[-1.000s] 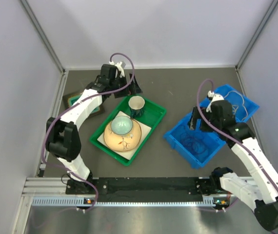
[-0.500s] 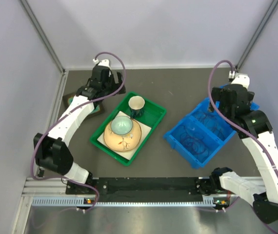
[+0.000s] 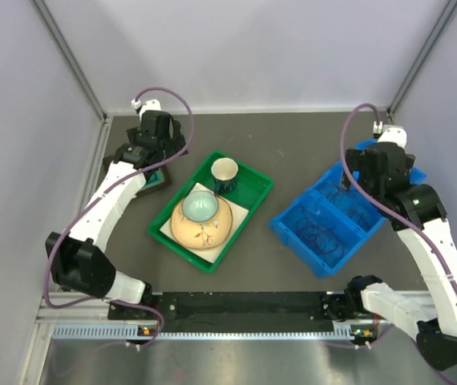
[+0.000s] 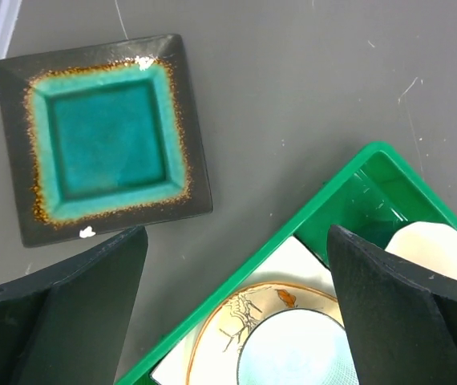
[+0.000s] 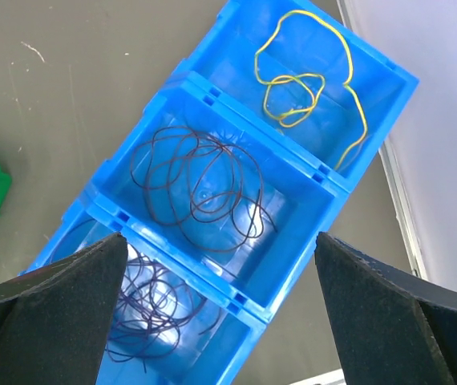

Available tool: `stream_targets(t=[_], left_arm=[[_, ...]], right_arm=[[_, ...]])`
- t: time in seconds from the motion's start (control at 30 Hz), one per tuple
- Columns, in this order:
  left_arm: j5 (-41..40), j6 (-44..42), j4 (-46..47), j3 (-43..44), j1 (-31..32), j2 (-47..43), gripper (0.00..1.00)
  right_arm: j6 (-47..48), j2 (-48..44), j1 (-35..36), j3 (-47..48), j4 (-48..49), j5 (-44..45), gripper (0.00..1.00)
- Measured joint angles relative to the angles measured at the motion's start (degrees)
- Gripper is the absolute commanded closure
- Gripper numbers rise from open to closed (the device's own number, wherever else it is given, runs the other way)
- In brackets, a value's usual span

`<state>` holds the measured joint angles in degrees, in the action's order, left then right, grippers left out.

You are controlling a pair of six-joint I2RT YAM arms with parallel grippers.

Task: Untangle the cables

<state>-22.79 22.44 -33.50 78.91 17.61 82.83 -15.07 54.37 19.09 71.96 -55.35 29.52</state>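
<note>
Right wrist view: right gripper is spread wide with nothing between the fingers, hovering over the blue bin. Bin has three compartments in a row and sits near the right edge of the table, one end toward the far right corner. Cables are split up:
- yellow cable, loosely looped in the compartment nearest that corner
- dark brown cable, coiled in the middle one
- dark tangle in the near one, colour hard to call

Left gripper is also wide open and holding nothing. It's above the gap between the square teal plate, near the far left corner, and the green tray mid-table. Tray holds a cream plate with a pale blue bowl on it, plus a cup.
</note>
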Motion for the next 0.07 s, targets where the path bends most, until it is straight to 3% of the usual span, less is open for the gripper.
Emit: stream_targets(t=[0.07], left_arm=[[-0.42, 0.13, 0.0, 0.0, -0.02, -0.37, 0.01]], right_arm=[[0.04, 0.02, 0.0, -0.42, -0.02, -0.28, 0.01]])
